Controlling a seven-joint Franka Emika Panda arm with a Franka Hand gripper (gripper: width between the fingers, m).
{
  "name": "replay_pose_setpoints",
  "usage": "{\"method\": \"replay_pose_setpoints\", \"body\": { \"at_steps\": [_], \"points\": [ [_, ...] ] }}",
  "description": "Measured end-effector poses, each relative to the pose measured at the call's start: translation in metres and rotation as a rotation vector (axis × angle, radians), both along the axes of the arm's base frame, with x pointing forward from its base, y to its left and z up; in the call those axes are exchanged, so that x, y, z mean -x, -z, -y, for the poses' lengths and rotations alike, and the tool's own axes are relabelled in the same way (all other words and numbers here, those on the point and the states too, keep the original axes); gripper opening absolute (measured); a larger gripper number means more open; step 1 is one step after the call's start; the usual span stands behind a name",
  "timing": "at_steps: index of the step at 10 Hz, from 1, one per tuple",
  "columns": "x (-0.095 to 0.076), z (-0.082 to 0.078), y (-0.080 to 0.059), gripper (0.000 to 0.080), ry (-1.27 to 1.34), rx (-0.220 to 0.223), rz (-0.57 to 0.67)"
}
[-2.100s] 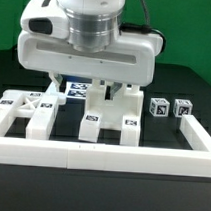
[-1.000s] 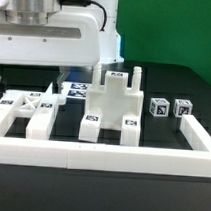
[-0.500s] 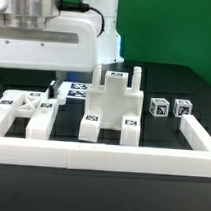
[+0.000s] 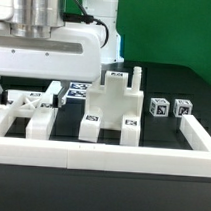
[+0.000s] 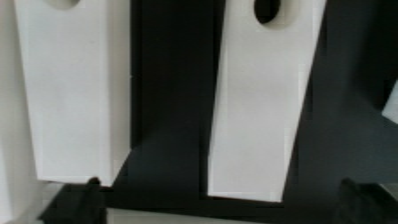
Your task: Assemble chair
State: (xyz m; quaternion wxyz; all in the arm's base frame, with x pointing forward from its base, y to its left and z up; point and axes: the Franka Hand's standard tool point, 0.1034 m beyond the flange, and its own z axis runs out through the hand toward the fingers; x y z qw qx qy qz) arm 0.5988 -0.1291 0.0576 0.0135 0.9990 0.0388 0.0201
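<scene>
The chair is in loose white tagged pieces. A stepped, partly joined block (image 4: 111, 112) with a thin peg stands in the middle. A flat piece with a cut-out frame (image 4: 31, 110) lies at the exterior view's left. My gripper (image 4: 27, 91) hangs open just above that flat piece, and the piece's far part shows between its fingers. In the wrist view two long white slats (image 5: 71, 95) (image 5: 260, 100) run under the hand. The dark fingertips (image 5: 80, 203) straddle the end of one slat without touching it. My gripper (image 5: 222, 205) holds nothing.
Two small tagged cubes (image 4: 159, 106) (image 4: 181, 110) sit at the exterior view's right. The long low white border rail (image 4: 101, 155) runs along the front and up the right side (image 4: 197, 133). The marker board (image 4: 80, 89) lies behind the stepped block.
The gripper has left the stepped block, moved to the exterior view's left, and sunk a little over the flat piece. It stays open. The pieces have not moved.
</scene>
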Motion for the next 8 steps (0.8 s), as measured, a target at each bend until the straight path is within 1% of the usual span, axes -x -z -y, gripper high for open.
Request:
{"method": "replay_pose_setpoints", "body": {
  "at_steps": [1, 2, 3, 4, 6, 8],
  "points": [
    [0.000, 0.000, 0.000, 0.0649, 0.001, 0.000, 0.000],
    [0.000, -0.004, 0.003, 0.0649, 0.037, -0.001, 0.002],
    [0.001, -0.014, 0.011, 0.0649, 0.065, -0.006, -0.006],
    [0.003, -0.018, 0.016, 0.0649, 0.065, -0.009, -0.015],
    [0.007, -0.019, 0.024, 0.0649, 0.077, -0.008, -0.027],
    [0.013, -0.015, 0.035, 0.0649, 0.078, 0.000, -0.038]
  ]
}}
